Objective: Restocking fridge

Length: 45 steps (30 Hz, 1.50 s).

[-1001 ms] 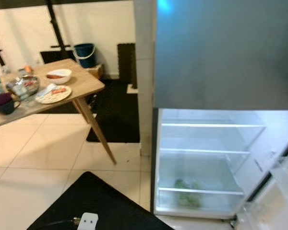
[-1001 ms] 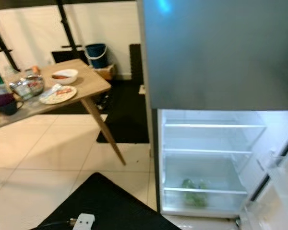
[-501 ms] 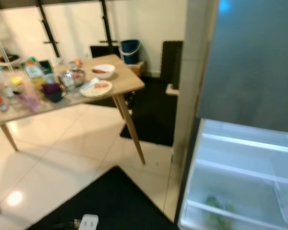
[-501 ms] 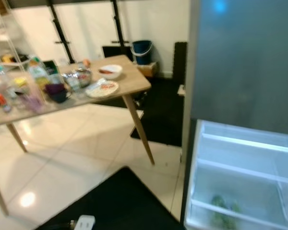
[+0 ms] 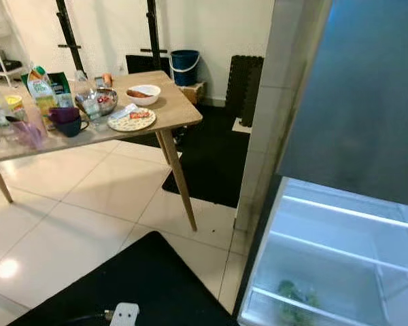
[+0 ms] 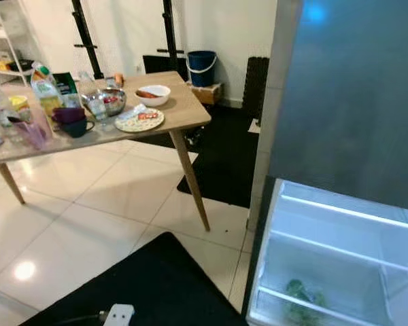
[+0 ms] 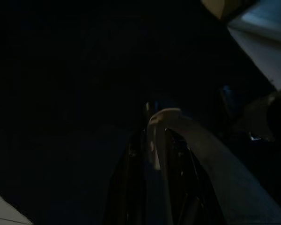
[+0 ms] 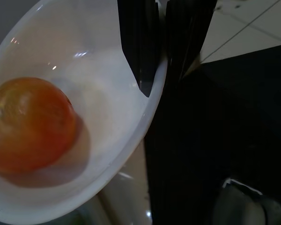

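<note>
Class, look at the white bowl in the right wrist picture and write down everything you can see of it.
The white bowl is smooth and glossy, perhaps ceramic or plastic. The right pincer clamps its rim, one black finger inside, the other outside. One orange-red round fruit, possibly a tomato, rests inside against its wall.

Fridge cut off at right and bottom frame edges. Green item on lowest shelf blurred, unidentifiable. Left wrist view near black. White bowl cropped left.

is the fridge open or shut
Open: the fridge shows lit white shelves and greens on the bottom one.
</note>
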Tool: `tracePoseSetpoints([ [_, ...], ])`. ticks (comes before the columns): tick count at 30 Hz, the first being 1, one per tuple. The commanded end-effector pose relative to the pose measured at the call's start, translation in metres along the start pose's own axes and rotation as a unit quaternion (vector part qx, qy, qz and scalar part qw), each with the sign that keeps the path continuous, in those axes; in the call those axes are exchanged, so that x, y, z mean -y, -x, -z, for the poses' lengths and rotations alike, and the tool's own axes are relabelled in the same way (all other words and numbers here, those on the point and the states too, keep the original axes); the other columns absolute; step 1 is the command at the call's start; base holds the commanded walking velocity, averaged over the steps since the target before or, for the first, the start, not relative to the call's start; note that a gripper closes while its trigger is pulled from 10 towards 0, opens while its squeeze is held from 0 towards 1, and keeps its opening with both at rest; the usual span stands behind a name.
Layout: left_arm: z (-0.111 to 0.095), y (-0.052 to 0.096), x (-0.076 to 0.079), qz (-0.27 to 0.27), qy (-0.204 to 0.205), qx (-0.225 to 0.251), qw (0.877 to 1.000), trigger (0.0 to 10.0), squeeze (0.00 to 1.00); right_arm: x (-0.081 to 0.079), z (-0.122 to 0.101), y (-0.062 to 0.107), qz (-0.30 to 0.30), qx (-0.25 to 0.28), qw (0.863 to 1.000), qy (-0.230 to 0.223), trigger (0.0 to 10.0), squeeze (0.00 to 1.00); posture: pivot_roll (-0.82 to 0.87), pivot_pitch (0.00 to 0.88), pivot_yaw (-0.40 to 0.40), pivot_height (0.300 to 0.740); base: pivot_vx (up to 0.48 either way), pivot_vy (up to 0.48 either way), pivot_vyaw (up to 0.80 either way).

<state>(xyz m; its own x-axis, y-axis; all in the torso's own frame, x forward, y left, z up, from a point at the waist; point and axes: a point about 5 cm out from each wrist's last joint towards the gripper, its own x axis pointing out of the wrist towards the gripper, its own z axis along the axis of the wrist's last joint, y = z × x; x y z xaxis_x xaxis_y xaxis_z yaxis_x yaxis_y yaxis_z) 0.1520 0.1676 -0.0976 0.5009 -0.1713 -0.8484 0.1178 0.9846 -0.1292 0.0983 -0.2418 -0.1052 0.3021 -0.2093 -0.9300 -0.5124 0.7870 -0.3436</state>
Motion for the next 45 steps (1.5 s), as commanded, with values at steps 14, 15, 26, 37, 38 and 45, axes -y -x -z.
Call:
tracePoseSetpoints([
  [14, 0.000, 0.000, 0.000, 0.006, -0.003, -0.004, 1.000, 10.0, 0.00, 0.004, 0.001, 0.000, 0.008, 0.002, 1.000, 0.008, 10.0, 0.00, -0.13, 0.000, 0.038, 0.740, 0.000, -0.458, 0.00],
  [15, 0.000, 0.000, 0.000, 0.005, -0.004, -0.004, 1.000, 10.0, 0.00, 0.004, 0.001, 0.000, 0.008, 0.002, 1.000, 0.009, 10.0, 0.00, -0.13, 0.000, 0.038, 0.740, 0.000, -0.454, 0.00],
  [26, -0.004, 0.000, -0.002, -0.003, -0.002, 0.001, 1.000, 10.0, 0.00, 0.006, -0.003, 0.000, 0.012, 0.009, 1.000, 0.014, 10.0, 0.00, -0.13, 0.000, 0.038, 0.740, 0.000, -0.111, 0.00],
  [37, -0.005, -0.001, 0.000, 0.002, 0.000, 0.003, 1.000, 10.0, 0.00, 0.009, -0.007, 0.000, 0.015, 0.015, 1.000, 0.015, 10.0, 0.00, -0.14, 0.000, 0.038, 0.740, 0.000, 0.000, 0.00],
  [38, -0.005, -0.001, 0.000, 0.002, 0.000, 0.004, 1.000, 10.0, 0.00, 0.009, -0.008, 0.000, 0.016, 0.016, 1.000, 0.016, 10.0, 0.00, -0.14, 0.000, 0.038, 0.740, 0.000, 0.000, 0.00],
  [45, -0.008, -0.002, 0.004, 0.017, 0.002, 0.010, 1.000, 10.0, 0.00, 0.020, -0.021, -0.001, 0.040, 0.041, 0.998, 0.037, 10.0, 0.00, -0.14, 0.000, 0.041, 0.740, 0.000, 0.000, 0.00],
])
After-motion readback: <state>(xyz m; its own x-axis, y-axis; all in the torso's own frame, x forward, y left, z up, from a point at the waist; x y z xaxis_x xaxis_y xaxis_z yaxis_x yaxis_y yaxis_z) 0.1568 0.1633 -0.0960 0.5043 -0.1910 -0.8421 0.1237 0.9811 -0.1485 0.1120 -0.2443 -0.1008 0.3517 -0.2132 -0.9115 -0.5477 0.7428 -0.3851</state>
